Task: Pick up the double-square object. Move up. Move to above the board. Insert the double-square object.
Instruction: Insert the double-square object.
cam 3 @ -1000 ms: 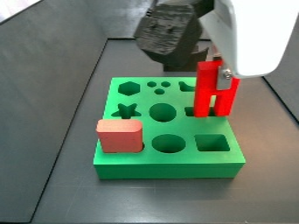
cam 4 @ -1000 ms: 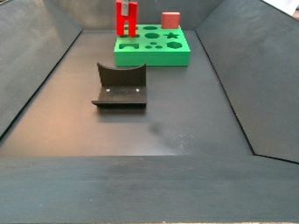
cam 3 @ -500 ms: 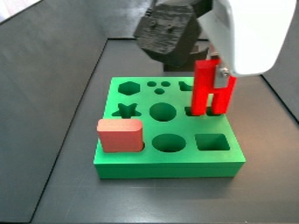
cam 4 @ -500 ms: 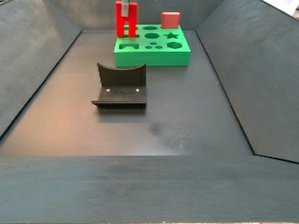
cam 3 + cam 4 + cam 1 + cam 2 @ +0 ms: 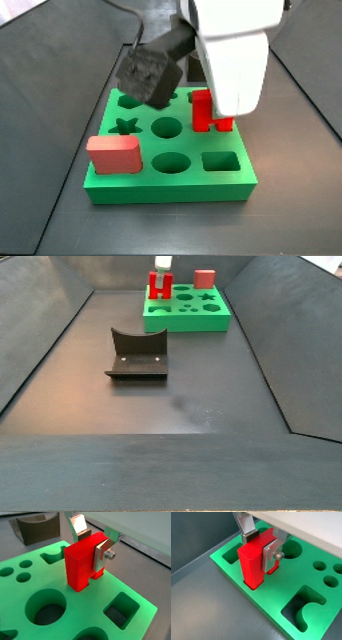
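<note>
The double-square object (image 5: 80,567) is bright red and stands upright with its lower end sunk in a hole near the edge of the green board (image 5: 87,614). My gripper (image 5: 91,544) is directly above the board, shut on the piece's upper part, one silver finger on each side. Both wrist views show this; the piece (image 5: 252,562) goes down into the board (image 5: 264,598). In a side view the piece (image 5: 203,108) shows low in the board (image 5: 174,192) beside my white housing (image 5: 234,50). In a side view the piece (image 5: 159,289) and board (image 5: 187,322) are at the far end.
A salmon-pink block (image 5: 115,153) sits on the board's corner and also shows in a side view (image 5: 205,278). The dark fixture (image 5: 138,353) stands mid-floor and appears in a wrist view (image 5: 37,527). Sloping dark walls enclose the floor. Several open holes lie around the piece.
The red piece has gone down deeper into the board's hole with my gripper. The board has slid a little sideways in both side views.
</note>
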Tool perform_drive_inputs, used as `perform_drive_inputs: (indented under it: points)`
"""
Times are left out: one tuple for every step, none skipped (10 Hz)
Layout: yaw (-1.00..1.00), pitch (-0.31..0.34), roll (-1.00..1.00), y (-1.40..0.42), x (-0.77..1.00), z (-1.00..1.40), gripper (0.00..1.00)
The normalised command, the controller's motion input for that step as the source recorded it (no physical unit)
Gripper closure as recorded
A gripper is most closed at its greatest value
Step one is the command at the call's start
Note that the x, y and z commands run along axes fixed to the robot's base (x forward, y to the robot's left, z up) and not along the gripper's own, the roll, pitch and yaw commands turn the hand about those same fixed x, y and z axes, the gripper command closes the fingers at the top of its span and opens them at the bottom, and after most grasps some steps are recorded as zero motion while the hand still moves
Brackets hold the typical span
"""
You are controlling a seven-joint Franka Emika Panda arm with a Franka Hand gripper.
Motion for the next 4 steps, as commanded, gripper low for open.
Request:
perform_drive_inputs:
  points:
    - [0.20,-0.096,0.17,-0.37,0.17,-0.87,1.00]
    - [0.14,-0.084,0.14,-0.37,0.27,-0.90,1.00]
    - [0.00,0.024,0.01,-0.02,0.02,0.00,1.00]
    - [0.00,-0.016,0.00,0.00,0.00,0.00,1.00]
